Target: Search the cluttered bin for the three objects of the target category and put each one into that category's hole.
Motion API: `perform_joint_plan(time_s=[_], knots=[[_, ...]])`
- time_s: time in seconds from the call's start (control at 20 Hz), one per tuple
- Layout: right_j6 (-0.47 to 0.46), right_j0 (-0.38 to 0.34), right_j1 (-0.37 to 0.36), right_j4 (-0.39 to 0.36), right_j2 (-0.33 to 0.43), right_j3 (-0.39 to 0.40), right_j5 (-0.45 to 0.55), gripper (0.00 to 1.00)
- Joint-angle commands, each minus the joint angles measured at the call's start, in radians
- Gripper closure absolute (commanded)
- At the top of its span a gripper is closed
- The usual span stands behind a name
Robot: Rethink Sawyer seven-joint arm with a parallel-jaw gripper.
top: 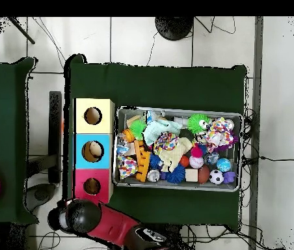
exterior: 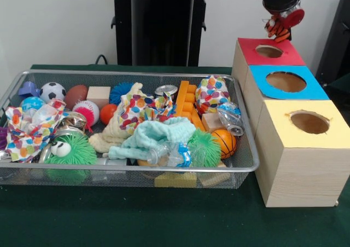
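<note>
An orange striped toy [exterior: 279,27] hangs pinched in the pincer [exterior: 281,24] just above the red box [exterior: 268,53] and its hole; its shape is hard to make out. The wire bin [exterior: 247,165] beside the boxes holds balls, cloths and spiky toys, many half buried. From overhead the arm [top: 104,221] hides the pincer.

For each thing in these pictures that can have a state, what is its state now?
gripper: above the red box, shut on a small orange toy.
red box: hole open.
blue box: hole open.
yellow box: hole open.
wire bin: full of clutter.
silver can: standing on end in the bin.
plastic bottle: lying, crumpled.
</note>
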Motion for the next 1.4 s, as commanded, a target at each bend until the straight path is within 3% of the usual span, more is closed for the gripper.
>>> perform_joint_plan(time_s=[0.05,0.45,0.75,0.85,0.95,1.05,1.15,1.25,1.4], knots=[[0.111,-0.032,0.060,-0.024,-0.031,-0.054,-0.085,1.00],[0.133,-0.041,0.048,-0.020,-0.040,-0.062,-0.057,1.00],[0.160,0.032,-0.052,0.005,-0.139,-0.095,0.112,1.00],[0.177,0.067,-0.086,-0.012,-0.195,-0.125,0.183,1.00],[0.171,0.112,-0.087,-0.031,-0.266,-0.174,0.192,1.00],[0.102,0.144,-0.062,-0.058,-0.330,-0.230,0.116,1.00],[0.036,0.176,-0.032,-0.113,-0.398,-0.305,0.104,1.00],[0.034,0.179,-0.012,-0.139,-0.420,-0.360,0.164,1.00],[0.053,0.178,0.015,-0.141,-0.405,-0.389,0.162,1.00]])
